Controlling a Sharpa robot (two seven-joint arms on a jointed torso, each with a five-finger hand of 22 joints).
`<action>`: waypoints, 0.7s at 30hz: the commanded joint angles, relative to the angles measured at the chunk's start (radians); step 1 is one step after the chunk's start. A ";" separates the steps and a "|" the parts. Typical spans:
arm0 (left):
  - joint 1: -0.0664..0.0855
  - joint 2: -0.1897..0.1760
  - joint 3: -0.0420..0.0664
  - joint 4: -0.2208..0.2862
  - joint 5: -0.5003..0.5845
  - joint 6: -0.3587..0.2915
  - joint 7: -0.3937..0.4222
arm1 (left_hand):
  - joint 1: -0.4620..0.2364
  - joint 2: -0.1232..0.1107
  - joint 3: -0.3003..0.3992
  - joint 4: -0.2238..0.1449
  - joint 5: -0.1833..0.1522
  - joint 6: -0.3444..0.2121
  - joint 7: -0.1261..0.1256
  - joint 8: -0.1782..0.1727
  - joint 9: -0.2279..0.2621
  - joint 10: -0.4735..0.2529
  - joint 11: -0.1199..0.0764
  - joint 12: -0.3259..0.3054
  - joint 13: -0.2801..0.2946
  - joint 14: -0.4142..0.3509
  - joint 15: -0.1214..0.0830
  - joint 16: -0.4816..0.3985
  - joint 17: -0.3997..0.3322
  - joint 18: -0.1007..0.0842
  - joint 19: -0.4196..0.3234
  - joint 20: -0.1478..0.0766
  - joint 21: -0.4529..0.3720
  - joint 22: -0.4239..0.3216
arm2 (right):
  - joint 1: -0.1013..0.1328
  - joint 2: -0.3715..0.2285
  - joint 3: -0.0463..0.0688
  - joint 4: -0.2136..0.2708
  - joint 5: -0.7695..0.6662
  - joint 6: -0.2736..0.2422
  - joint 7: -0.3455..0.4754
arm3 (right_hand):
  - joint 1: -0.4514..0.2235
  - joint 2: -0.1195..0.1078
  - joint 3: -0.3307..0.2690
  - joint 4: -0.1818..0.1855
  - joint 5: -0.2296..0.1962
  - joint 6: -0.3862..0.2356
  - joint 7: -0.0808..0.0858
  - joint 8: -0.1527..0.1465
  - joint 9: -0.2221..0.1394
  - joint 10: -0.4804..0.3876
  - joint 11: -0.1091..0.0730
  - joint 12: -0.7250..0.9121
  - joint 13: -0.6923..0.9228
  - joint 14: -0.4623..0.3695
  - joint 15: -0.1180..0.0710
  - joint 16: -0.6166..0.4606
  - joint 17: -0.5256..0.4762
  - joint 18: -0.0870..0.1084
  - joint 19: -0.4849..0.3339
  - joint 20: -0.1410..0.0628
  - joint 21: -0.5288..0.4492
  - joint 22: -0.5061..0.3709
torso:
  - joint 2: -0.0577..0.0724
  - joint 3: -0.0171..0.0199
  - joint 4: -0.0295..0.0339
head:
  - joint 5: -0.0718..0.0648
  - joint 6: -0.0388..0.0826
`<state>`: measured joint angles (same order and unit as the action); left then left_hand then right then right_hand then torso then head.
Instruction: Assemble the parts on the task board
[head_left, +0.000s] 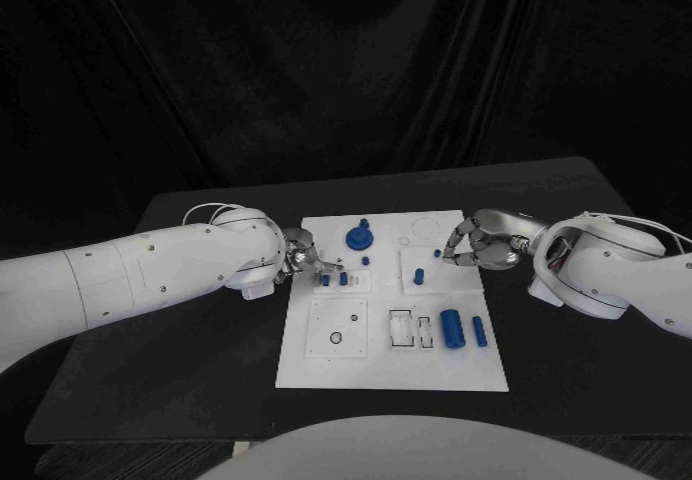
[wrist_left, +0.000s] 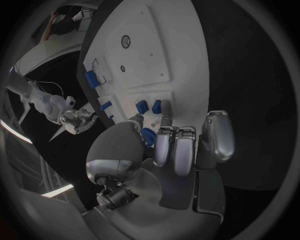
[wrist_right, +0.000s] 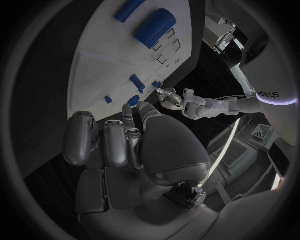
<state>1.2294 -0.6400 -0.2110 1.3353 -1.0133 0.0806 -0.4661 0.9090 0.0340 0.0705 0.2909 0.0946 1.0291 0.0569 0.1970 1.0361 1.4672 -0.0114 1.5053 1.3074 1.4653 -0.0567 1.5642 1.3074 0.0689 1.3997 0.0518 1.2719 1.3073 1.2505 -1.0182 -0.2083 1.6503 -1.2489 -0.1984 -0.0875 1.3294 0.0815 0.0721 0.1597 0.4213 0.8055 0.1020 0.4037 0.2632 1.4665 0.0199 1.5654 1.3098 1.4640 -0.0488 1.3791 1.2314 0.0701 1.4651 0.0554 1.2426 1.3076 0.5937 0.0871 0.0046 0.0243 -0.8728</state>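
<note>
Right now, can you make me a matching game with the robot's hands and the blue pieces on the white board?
Things:
1. left hand
2. right hand
3. blue round part
4. two long blue cylinders

Places:
A. lying side by side in the board's near right part
B. at the right edge of the task board
C. at the board's left edge, by two small blue parts
D. standing in the far middle of the board

Pairs: 1-C, 2-B, 3-D, 4-A
</note>
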 joint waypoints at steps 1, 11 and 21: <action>-0.005 -0.004 -0.001 0.003 -0.003 0.000 0.009 | 0.019 0.013 -0.015 -0.001 0.033 -0.004 -0.005 0.021 0.026 0.050 -0.002 -0.006 0.203 0.106 -0.002 0.007 0.263 0.000 -0.001 0.004 -0.004 0.173 | -0.003 -0.001 0.001 0.001 -0.001 -0.002 -0.009 | 0.011 -0.001 0.006 -0.003 0.004 0.007 -0.002 -0.003 0.001 0.095 -0.003 -0.003 0.244 0.047 -0.006 -0.007 -0.002 -0.001 0.012 -0.004 -0.003 0.171 | 0.000 0.0002 0.0000 | 0.000 0.000; 0.009 -0.072 -0.001 0.056 -0.003 -0.324 0.294 | 0.192 -0.009 -0.066 -0.002 0.168 -0.110 0.004 0.070 0.099 0.043 0.005 -0.012 0.198 0.106 0.002 0.007 0.263 -0.002 -0.003 0.004 0.003 0.174 | -0.002 -0.019 0.001 0.013 -0.001 -0.026 -0.004 | 0.010 -0.002 0.006 -0.004 0.006 0.007 -0.001 -0.003 0.001 0.090 -0.003 -0.007 0.236 0.047 -0.007 -0.006 -0.001 -0.001 0.012 -0.004 -0.004 0.171 | 0.000 0.0001 0.0001 | -0.006 0.000; 0.050 -0.060 -0.001 0.010 -0.193 -0.519 0.794 | 0.534 -0.011 -0.047 -0.020 0.077 -0.549 0.027 -0.019 -0.068 -0.968 0.137 -0.765 -0.253 -0.517 0.133 -0.378 -0.136 0.029 -0.455 0.075 -0.362 0.072 | -0.002 -0.019 0.001 0.013 -0.001 -0.030 -0.001 | 0.008 -0.003 0.005 -0.004 0.008 0.007 -0.001 -0.004 0.001 0.087 -0.002 -0.010 0.230 0.048 -0.006 -0.005 0.001 -0.001 0.013 -0.004 -0.003 0.171 | 0.000 -0.0007 0.0001 | -0.006 0.000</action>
<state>1.2776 -0.7103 -0.2119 1.3542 -1.0583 -0.3311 0.0765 1.4245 0.0214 0.0151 0.2695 0.1796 0.4934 0.0923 0.1801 0.9835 0.5665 0.1175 0.7926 1.0824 0.9592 0.0681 1.1890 1.1753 0.0930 0.9575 0.1230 0.9115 1.3081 1.2504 -1.0381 -0.2082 1.6630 -1.2489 -0.2101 -0.0860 1.3292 0.0813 0.0747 0.1571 0.4252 0.8055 0.1020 0.4037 0.2630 1.4665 0.0199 1.5617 1.3104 1.4640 -0.0489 1.3791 1.2314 0.0700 1.4651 0.0555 1.2427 1.3074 0.5938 0.0870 0.0046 0.0197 -0.8728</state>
